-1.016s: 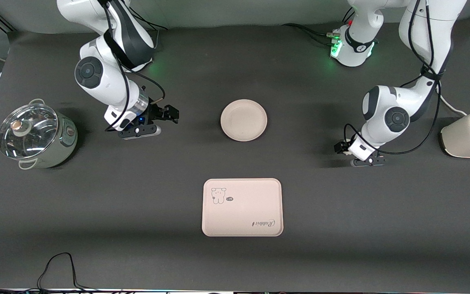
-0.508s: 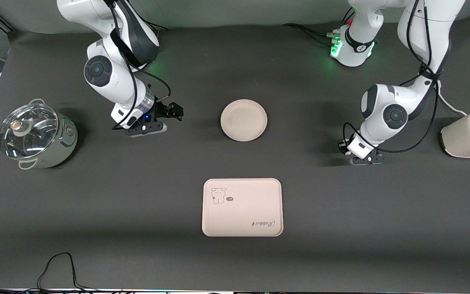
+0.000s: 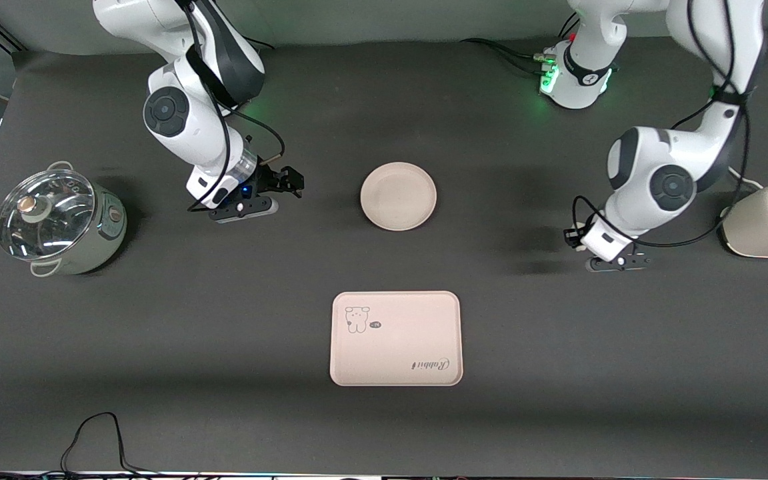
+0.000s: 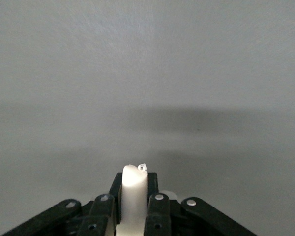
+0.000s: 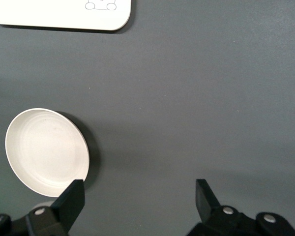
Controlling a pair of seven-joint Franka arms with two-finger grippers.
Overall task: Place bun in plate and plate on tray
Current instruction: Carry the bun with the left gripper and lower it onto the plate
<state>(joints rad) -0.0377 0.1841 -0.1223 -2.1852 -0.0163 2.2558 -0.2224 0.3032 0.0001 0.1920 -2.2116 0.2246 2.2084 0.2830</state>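
The round cream plate (image 3: 398, 196) lies mid-table; it also shows in the right wrist view (image 5: 46, 157). The pink tray (image 3: 395, 338) with the "Rabbit" print lies nearer the front camera than the plate, and one of its corners shows in the right wrist view (image 5: 59, 12). My left gripper (image 3: 574, 237) is low over the table between the plate and the toaster. In the left wrist view it (image 4: 134, 184) is shut on the white bun (image 4: 134, 196). My right gripper (image 3: 295, 181) is open and empty beside the plate, toward the right arm's end; the right wrist view shows it (image 5: 140, 196) wide open.
A pot with a glass lid (image 3: 57, 220) stands at the right arm's end of the table. A cream toaster (image 3: 767, 220) stands at the left arm's end. A black cable (image 3: 97, 433) loops near the table's front edge.
My left gripper has shifted a little toward the toaster with the bun. My right gripper has moved a little closer to the plate.
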